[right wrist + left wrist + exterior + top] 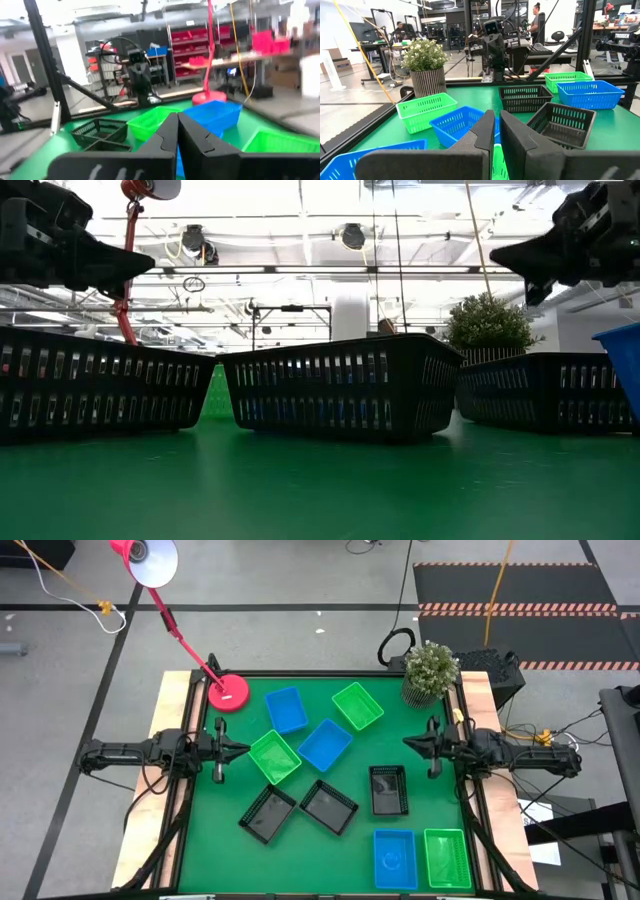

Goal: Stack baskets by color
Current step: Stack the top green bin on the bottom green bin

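Note:
Several mesh baskets rest singly, bottoms down, on the green mat (pixel 210 860). Blue ones (pixel 286 708) (pixel 324 744) (pixel 394 858), green ones (pixel 357 705) (pixel 275 756) (pixel 446 858) and black ones (pixel 268 813) (pixel 329 806) (pixel 388 789) are spread over it. My left gripper (pixel 245 750) (pixel 497 114) hangs shut at the mat's left edge, pointing level toward the middle, above the baskets and holding nothing. My right gripper (pixel 407 741) (pixel 177 116) hangs shut at the right edge, facing it, also with nothing in it.
A pink lamp base (pixel 228 692) stands at the far left corner, with its arm leaning out over the floor. A potted plant (pixel 431 670) stands at the far right corner. Bare mat lies at the near left and a blue and a green basket stand near the far edge between lamp and plant.

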You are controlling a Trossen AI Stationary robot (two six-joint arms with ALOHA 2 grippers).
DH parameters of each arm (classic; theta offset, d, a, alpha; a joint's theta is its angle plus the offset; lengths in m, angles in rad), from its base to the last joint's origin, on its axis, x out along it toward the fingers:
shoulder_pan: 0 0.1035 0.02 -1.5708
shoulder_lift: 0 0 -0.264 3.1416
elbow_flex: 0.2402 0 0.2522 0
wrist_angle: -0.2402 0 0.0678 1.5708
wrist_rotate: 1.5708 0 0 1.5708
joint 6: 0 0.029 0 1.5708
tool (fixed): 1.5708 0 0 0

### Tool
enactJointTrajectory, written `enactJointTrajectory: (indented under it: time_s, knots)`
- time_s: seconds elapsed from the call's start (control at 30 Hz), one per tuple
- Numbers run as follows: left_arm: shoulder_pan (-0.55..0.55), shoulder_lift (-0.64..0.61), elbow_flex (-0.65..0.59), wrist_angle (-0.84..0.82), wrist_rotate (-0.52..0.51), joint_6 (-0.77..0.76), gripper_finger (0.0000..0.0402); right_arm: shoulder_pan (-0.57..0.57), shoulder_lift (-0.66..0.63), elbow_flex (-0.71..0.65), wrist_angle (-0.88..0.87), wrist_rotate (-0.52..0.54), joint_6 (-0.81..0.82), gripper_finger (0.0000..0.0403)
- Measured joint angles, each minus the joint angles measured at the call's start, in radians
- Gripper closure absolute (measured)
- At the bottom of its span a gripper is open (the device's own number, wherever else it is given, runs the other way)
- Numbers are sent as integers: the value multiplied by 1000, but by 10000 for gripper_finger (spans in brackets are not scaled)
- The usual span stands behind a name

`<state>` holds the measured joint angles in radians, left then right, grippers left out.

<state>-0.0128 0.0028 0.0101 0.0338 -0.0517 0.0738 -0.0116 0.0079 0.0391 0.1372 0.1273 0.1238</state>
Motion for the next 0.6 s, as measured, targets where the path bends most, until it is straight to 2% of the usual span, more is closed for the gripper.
enactJointTrajectory:
  time_s: [0.2,0.33,0.6]
  knots:
    - [0,0,0,1,-9,0,371,0,48,146,-26,3,-74,403]
    - [0,0,0,1,-10,0,371,0,139,279,-109,3,-76,403]
    - [0,3,0,2,-10,0,371,0,384,670,-381,0,-77,403]
